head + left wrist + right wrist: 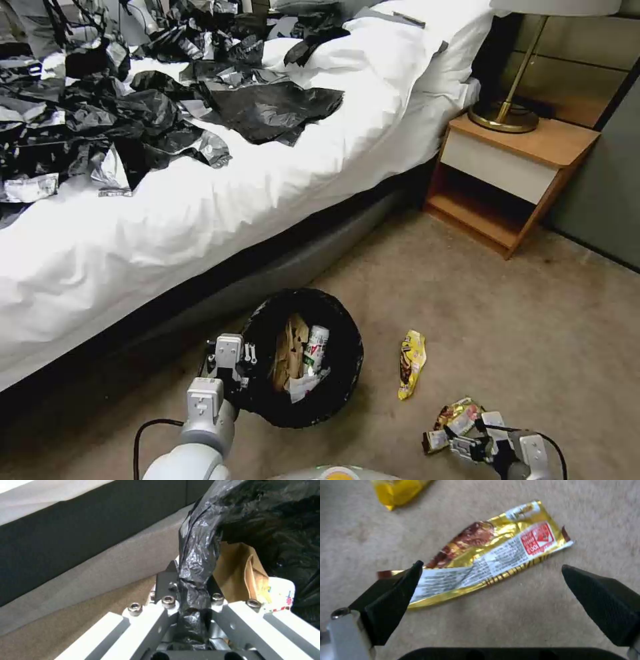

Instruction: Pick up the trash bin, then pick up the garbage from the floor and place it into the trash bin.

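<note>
A bed point(220, 180) with white sheets filled the far left of the scene, strewn with crumpled black and grey plastic and foil point(133, 113). To its right, at the far right, stood a wooden nightstand point(513, 180) carrying a brass lamp point(510, 100). Beige carpet floor point(533, 320) covered the near area.

The trash bin point(347, 373), lined with a crinkly black bag, sat just beside the bed's dark base, near and slightly left of centre. Inside it lay crumpled brown paper point(290, 350), a small white bottle point(316, 347) with a green label, and a scrap of white paper beneath them. The left end effector point(230, 363) was at the bin's left rim, clenched on the bag-covered edge; in the left wrist view the black plastic point(193, 585) ran pinched between its fingers, with the brown paper point(238, 572) just behind.

A yellow snack wrapper point(411, 363) lay on the floor to the right of the bin, apart from it. Nearer and farther right lay a gold foil wrapper point(453, 420) with a red and white label. The right end effector point(477, 443) hovered just over it, released, its dark fingers point(391, 600) spread wide to either side of the foil wrapper point(486, 557) and not gripping it. The yellow wrapper point(398, 490) showed beyond.
</note>
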Robot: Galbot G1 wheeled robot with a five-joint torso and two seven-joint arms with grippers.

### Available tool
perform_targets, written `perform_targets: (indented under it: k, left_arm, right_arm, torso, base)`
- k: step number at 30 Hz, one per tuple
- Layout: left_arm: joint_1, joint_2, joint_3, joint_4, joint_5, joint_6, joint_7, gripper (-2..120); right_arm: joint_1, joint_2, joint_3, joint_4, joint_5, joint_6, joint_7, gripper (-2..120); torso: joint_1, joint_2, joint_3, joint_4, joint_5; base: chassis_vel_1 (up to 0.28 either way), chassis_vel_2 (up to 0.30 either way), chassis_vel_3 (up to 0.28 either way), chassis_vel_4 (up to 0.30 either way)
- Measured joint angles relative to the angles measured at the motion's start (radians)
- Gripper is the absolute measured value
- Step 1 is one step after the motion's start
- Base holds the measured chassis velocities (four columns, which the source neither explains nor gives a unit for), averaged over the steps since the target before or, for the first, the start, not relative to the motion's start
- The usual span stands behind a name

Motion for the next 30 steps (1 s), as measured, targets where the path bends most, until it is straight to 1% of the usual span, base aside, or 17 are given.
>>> perform_targets:
  k: [8, 14, 21, 24, 26, 27, 28, 30]
  left_arm:
    - [0.003, -0.003, 0.000, 0.000, 0.006, 0.001, 0.000, 1]
    - [0.005, -0.003, 0.001, 0.000, 0.009, 0.001, 0.000, 1]
    - [0.007, -0.007, 0.002, 0.002, 0.014, 0.001, 0.000, 1]
    - [0.009, -0.009, 0.003, 0.002, 0.016, 0.001, 0.001, 1]
    - [0.009, -0.009, 0.003, 0.002, 0.016, 0.001, 0.001, 1]
    - [0.009, -0.008, 0.003, 0.002, 0.016, 0.001, 0.001, 1]
    - [0.009, -0.008, 0.003, 0.002, 0.016, 0.001, 0.001, 1]
    - [0.009, -0.008, 0.003, 0.002, 0.016, 0.001, 0.001, 1]
  right_arm:
    - [0.056, 0.042, 0.007, -0.096, 0.041, 0.009, -0.003, 100]
    - [0.118, 0.090, 0.009, -0.194, 0.043, 0.046, -0.026, 100]
    - [0.162, 0.125, 0.010, -0.237, 0.043, 0.063, -0.039, 100]
    - [0.188, 0.149, 0.009, -0.260, 0.041, 0.074, -0.049, 96]
    - [0.191, 0.151, 0.009, -0.262, 0.040, 0.075, -0.050, 95]
    - [0.199, 0.158, 0.009, -0.270, 0.036, 0.080, -0.053, 90]
    - [0.202, 0.160, 0.009, -0.272, 0.035, 0.081, -0.053, 88]
    - [0.204, 0.162, 0.009, -0.274, 0.034, 0.081, -0.053, 87]
  torso:
    - [0.000, 0.000, 0.000, 0.0001, 0.0000]
    - [0.000, 0.000, 0.000, 0.0000, 0.0001]
    - [0.000, 0.000, 0.000, 0.0001, 0.0001]
    - [0.000, 0.000, 0.000, 0.0001, 0.0001]
    - [0.000, 0.000, 0.000, 0.0001, 0.0000]
    - [0.000, 0.000, 0.000, 0.0001, 0.0000]
    - [0.000, 0.000, 0.000, 0.0000, -0.0001]
    - [0.000, 0.000, 0.000, -0.0001, -0.0003]
  base:
    - [0.000, 0.000, 0.000, 0.000]
    - [0.000, 0.000, 0.000, 0.000]
    - [0.000, 0.000, 0.000, 0.000]
    - [0.000, 0.000, 0.000, 0.000]
    - [0.000, 0.000, 0.000, 0.000]
    - [0.000, 0.000, 0.000, 0.000]
    - [0.000, 0.000, 0.000, 0.000]
    - [0.000, 0.000, 0.000, 0.000]
